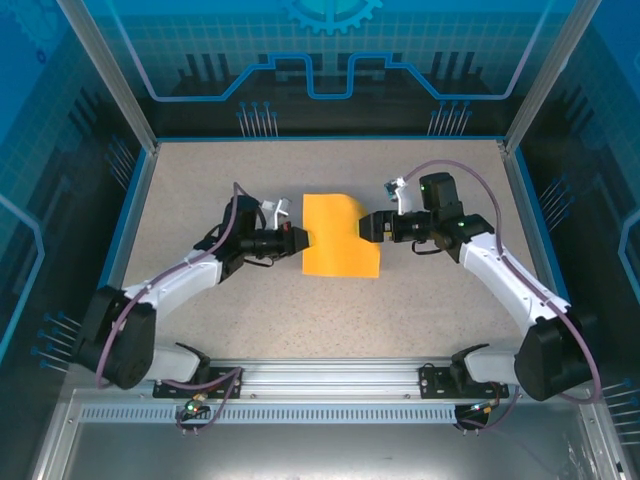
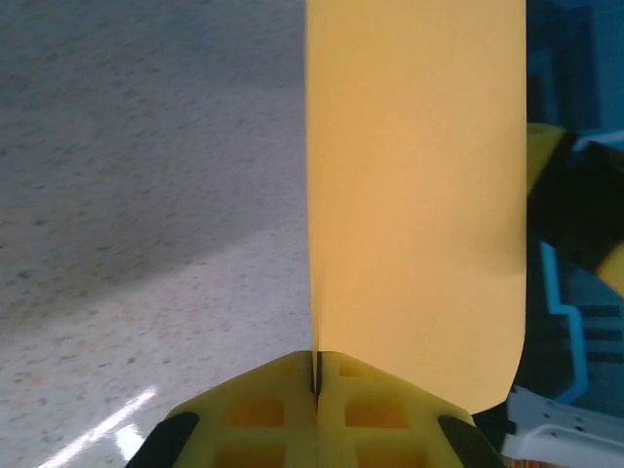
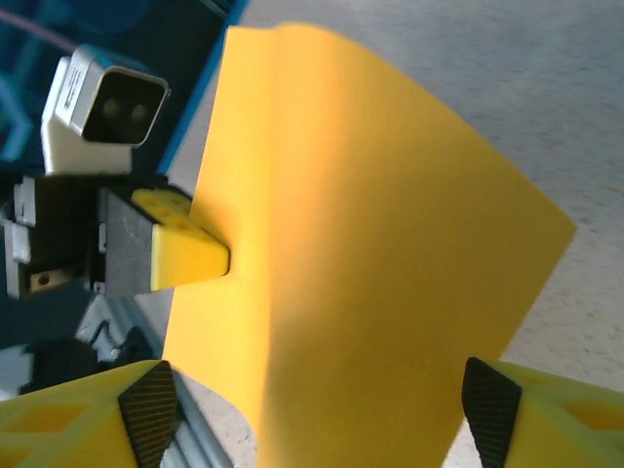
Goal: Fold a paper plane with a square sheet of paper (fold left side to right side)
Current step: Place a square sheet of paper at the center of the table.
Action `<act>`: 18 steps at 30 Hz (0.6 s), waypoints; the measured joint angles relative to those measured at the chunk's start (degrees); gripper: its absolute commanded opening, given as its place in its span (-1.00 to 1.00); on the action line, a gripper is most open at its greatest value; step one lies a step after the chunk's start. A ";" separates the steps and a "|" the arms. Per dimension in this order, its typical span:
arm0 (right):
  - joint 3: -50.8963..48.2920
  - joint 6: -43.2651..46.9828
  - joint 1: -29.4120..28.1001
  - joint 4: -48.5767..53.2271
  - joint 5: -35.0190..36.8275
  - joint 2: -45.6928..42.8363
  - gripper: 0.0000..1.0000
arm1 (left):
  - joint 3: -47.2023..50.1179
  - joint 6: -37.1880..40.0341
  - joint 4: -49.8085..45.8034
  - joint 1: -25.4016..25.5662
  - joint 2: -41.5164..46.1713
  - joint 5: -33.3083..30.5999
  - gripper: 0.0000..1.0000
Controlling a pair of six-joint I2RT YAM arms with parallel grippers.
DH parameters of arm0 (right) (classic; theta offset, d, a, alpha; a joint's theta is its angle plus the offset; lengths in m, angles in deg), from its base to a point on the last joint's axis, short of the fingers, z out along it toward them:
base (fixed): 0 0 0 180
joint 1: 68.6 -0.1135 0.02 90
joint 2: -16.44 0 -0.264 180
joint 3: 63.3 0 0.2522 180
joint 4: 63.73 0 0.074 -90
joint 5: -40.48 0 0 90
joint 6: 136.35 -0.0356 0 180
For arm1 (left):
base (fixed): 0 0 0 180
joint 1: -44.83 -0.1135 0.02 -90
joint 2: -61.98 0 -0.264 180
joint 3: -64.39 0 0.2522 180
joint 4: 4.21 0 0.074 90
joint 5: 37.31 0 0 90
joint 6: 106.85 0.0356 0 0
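The square sheet of paper (image 1: 340, 236), plain orange-yellow, is held up over the middle of the table between both arms and looks slightly bowed. My left gripper (image 1: 297, 240) is shut on its left edge; in the left wrist view the yellow jaws (image 2: 317, 378) pinch the sheet (image 2: 414, 195) with no gap. My right gripper (image 1: 366, 227) stands open at the sheet's right edge. In the right wrist view its fingers (image 3: 146, 414) are wide apart with the sheet (image 3: 361, 263) running between them, untouched. The left gripper's fingertip (image 3: 190, 255) shows on the far edge. The paper plane is out of view.
The speckled table (image 1: 250, 310) is ringed by a blue rim and clear side walls (image 1: 130, 110). An aluminium rail (image 1: 330, 375) with both arm bases runs along the near edge. The left wrist camera housing (image 3: 102, 105) faces the right gripper.
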 measured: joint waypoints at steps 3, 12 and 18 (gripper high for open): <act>-1.27 0.44 0.07 0.00 3.85 1.90 0.85 | -0.61 1.99 -2.25 0.00 -4.72 -2.40 -1.00; -2.89 -3.23 -0.42 -5.33 4.70 14.91 0.13 | -5.25 7.23 -8.50 -0.20 -16.98 -6.80 -0.96; -2.16 -5.40 -3.02 -7.72 4.76 23.12 -0.16 | -5.53 8.66 -10.51 -0.24 -16.98 -8.09 -0.91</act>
